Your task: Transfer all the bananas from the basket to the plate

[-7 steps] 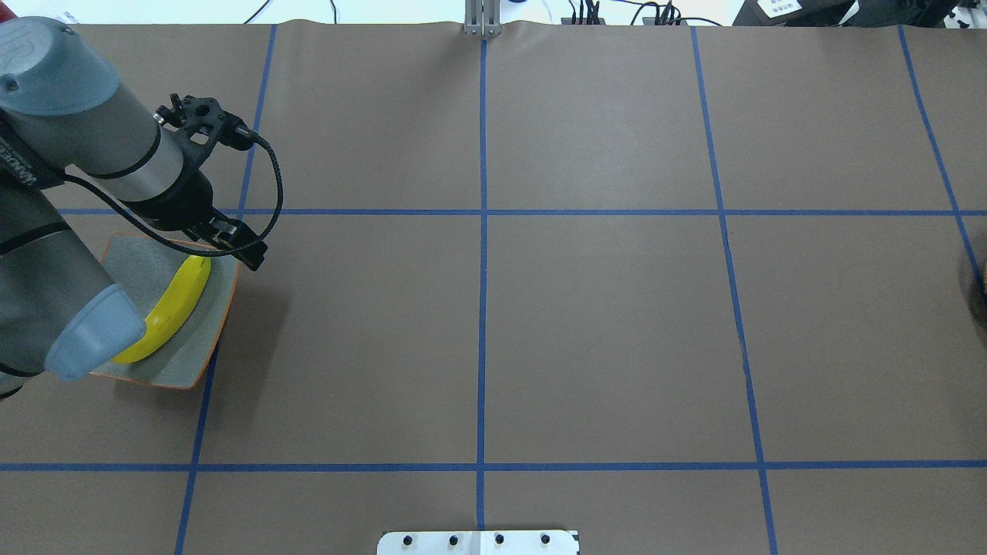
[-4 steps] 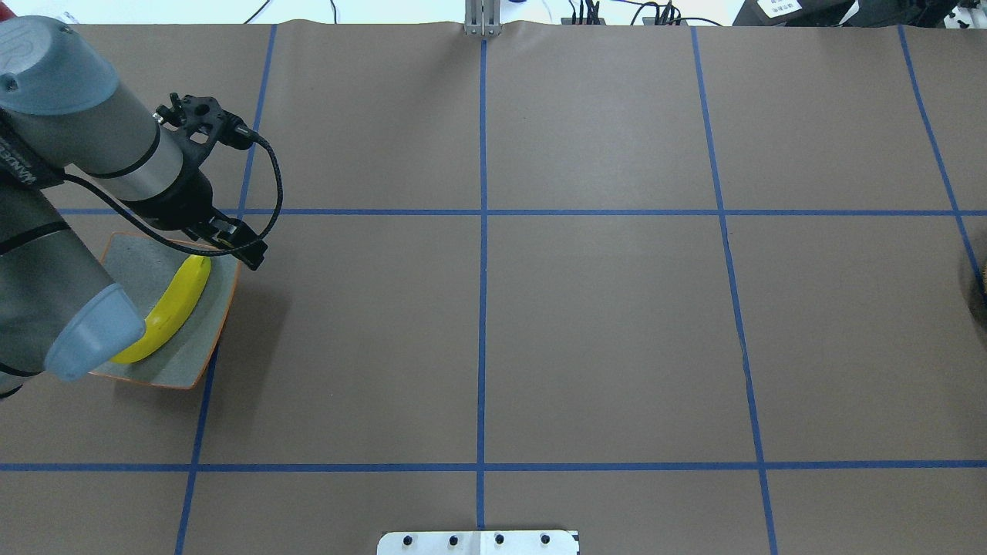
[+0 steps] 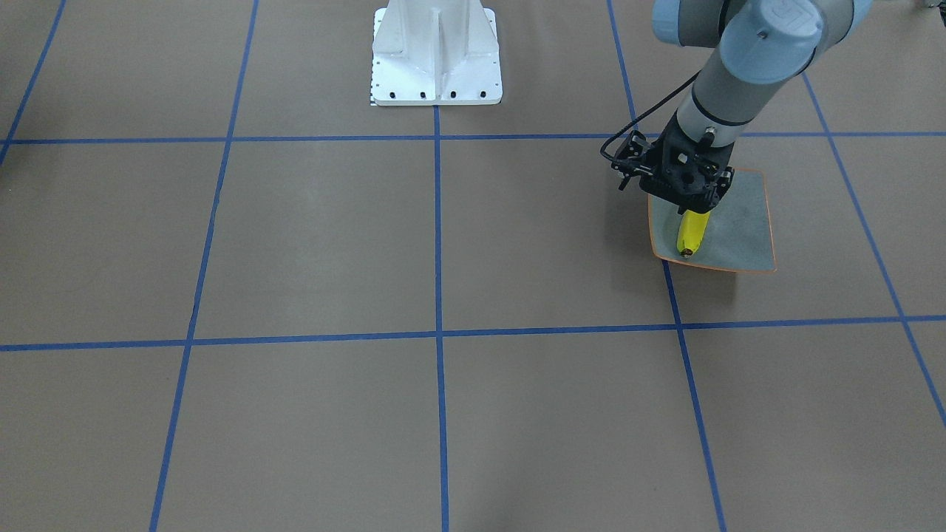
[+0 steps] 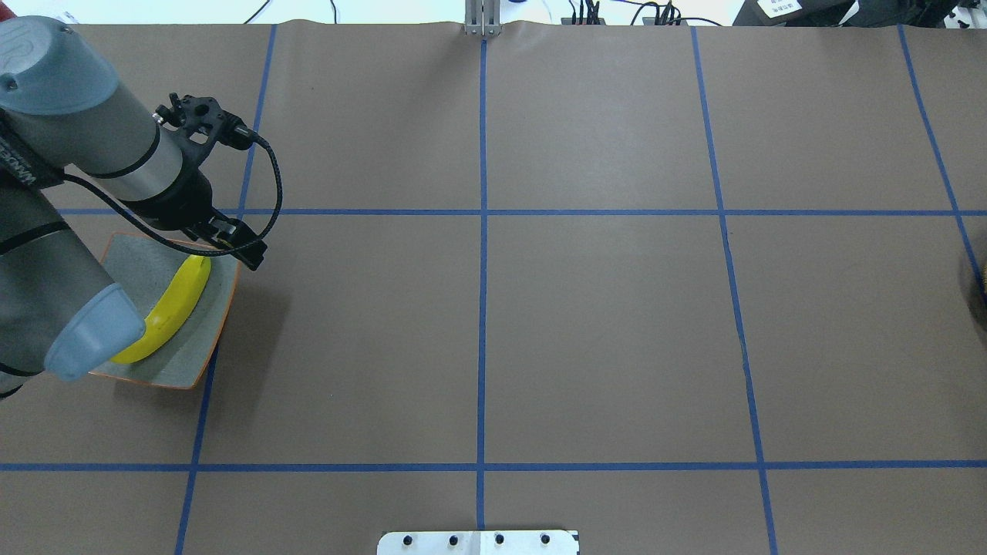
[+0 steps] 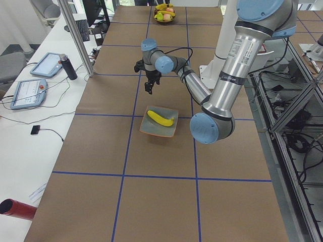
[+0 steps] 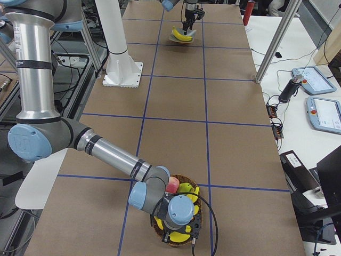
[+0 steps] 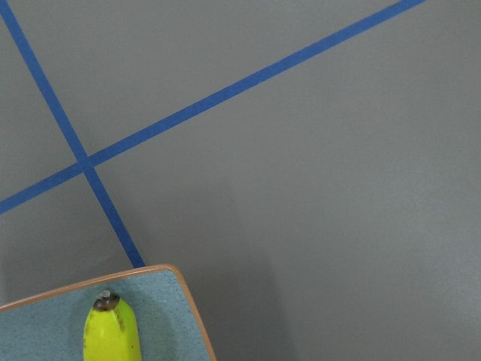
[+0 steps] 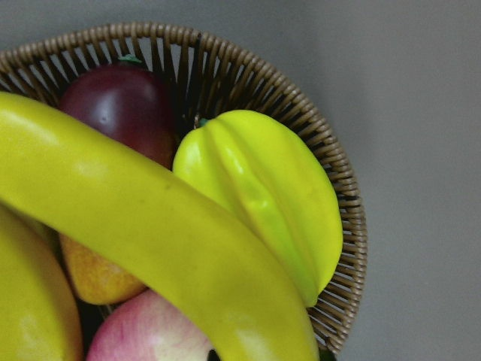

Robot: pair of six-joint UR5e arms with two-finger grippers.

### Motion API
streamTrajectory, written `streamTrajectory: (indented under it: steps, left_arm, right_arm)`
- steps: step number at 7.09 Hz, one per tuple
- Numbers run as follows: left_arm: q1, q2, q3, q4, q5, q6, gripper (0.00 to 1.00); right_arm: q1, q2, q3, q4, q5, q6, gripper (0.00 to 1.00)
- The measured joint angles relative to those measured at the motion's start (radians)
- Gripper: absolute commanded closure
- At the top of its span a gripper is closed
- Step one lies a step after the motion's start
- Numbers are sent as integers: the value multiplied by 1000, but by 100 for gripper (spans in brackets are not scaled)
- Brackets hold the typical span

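Note:
One yellow banana [image 4: 173, 308] lies flat on the grey-blue plate [image 4: 197, 351] with the orange rim, at the table's left. My left gripper [image 4: 245, 253] hangs above the plate's far corner, over the banana's [image 3: 691, 233] tip, open and holding nothing. The left wrist view shows only that tip [image 7: 111, 335] and a corner of the plate [image 7: 45, 331]. The wicker basket [image 8: 248, 75] holds another banana [image 8: 150, 226] close under the right wrist camera. My right gripper [image 6: 178, 229] reaches down into the basket [image 6: 159, 226]; I cannot tell whether it is open or shut.
The basket also holds a dark red fruit [image 8: 124, 105], a yellow-green star fruit [image 8: 263, 195] and a pink apple [image 8: 150, 331]. The white robot base [image 3: 436, 52] stands mid-table. Blue tape lines cross the brown table. Tablets and a bottle [image 5: 68, 66] sit on a side bench.

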Motion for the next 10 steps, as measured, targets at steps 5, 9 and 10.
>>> streamTrajectory:
  steps: [5,9,10]
  left_arm:
    - [0,-12,13,-4,-4,-1,0]
    - [-1,-33,12,-122,-10,-162,0]
    - [-1,-44,20,-161,-11,-230,0]
  right_arm:
    - [95,126,147,-89,26,4,100]
    - [-218,446,192,-256,183,349,100]
    - [-320,501,216,-228,193,511,100]
